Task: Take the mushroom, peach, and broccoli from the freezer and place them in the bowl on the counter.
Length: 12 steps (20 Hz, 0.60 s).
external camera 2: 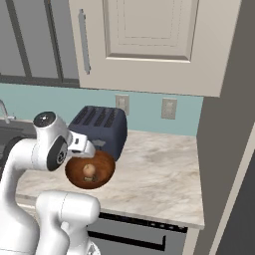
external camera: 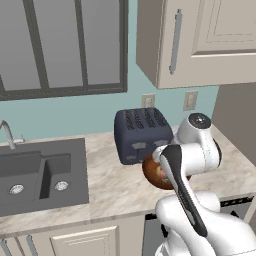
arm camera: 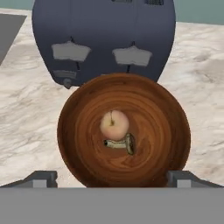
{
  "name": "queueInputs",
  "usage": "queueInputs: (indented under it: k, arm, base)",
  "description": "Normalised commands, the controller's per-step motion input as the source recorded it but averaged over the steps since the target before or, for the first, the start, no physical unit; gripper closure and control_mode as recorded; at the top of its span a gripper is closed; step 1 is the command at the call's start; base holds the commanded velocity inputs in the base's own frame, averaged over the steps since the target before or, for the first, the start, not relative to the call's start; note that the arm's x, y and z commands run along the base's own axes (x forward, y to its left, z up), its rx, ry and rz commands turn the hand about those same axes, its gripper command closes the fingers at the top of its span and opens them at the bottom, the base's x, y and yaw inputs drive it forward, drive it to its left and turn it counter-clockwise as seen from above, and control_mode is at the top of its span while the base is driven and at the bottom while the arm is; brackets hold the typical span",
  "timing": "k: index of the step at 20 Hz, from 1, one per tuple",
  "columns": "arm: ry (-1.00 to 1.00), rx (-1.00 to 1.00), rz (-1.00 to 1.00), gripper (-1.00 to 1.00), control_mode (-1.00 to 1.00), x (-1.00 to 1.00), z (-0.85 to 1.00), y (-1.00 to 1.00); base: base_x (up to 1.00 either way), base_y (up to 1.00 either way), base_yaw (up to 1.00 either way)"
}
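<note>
From the hand camera I look straight down into the round glossy reddish-brown wooden bowl (arm camera: pixel 124 131). The small round peach (arm camera: pixel 114 124), pale orange-yellow here, lies near its centre, and the tiny mushroom (arm camera: pixel 121 144) with its pale tan stem lies on its side just below the peach, touching or nearly touching it. My two-finger gripper (arm camera: pixel 112 178) hovers above the near rim of the bowl, its dark finger tips spread wide apart at either side and holding nothing.

The bowl sits on the beige marbled stone counter (arm camera: pixel 26 127), directly in front of the dark blue-grey four-slot toaster (arm camera: pixel 104 39), just beside it or touching; I cannot tell which.

In the right base view I see the bowl (external camera 2: pixel 90 170) partly behind the arm's white wrist, with a small pale piece inside it that I cannot identify from here. In the left base view the arm covers most of the bowl (external camera: pixel 156 172); the dark grey sink basin (external camera: pixel 40 175) lies well apart to the left, set into the same counter.
</note>
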Motion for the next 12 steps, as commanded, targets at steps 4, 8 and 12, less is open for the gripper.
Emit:
queueInputs:
  k: [4, 8, 12]
  arm:
    - [0.0, 0.0, -0.09, -1.0, -1.0, -0.68, 0.61, -0.2]
    - [0.0, 0.0, -0.07, -1.0, -1.0, -0.76, 0.48, -0.36]
    - [0.0, 0.0, -0.03, -1.0, -1.0, -0.64, 0.35, -0.3]
  base:
    - [0.0, 0.0, 0.0]
    - [0.0, 0.0, 0.0]
    - [0.0, 0.0, 0.0]
